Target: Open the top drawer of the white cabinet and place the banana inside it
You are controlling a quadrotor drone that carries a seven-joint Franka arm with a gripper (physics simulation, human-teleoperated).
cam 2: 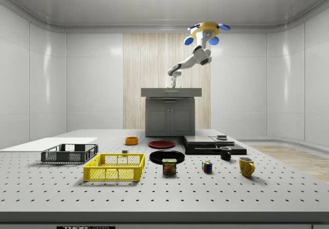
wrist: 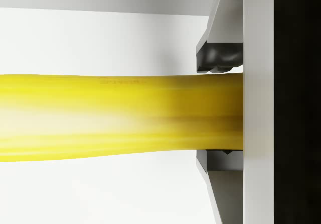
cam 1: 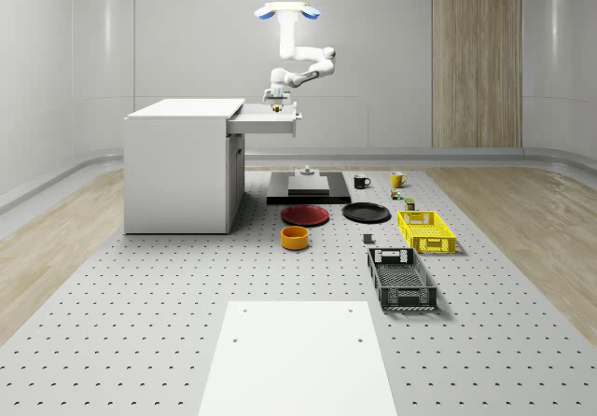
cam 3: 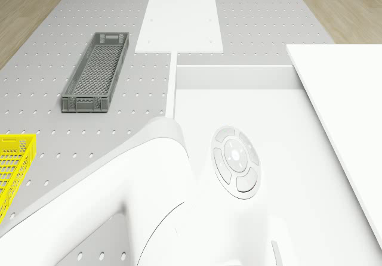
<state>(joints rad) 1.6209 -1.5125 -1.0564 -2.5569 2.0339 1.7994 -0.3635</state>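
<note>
Drone (cam 1: 288, 10) hovers beyond open drawer (cam 1: 269, 120) — gripper (cam 1: 277, 105) clamps banana (wrist: 120, 116) above it.

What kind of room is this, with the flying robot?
Probably a pretend robot test lab, made in a computer. The floor is a gray platform dotted with holes, a lone white cabinet stands on it, and the drone hovers above its open drawer.
</note>
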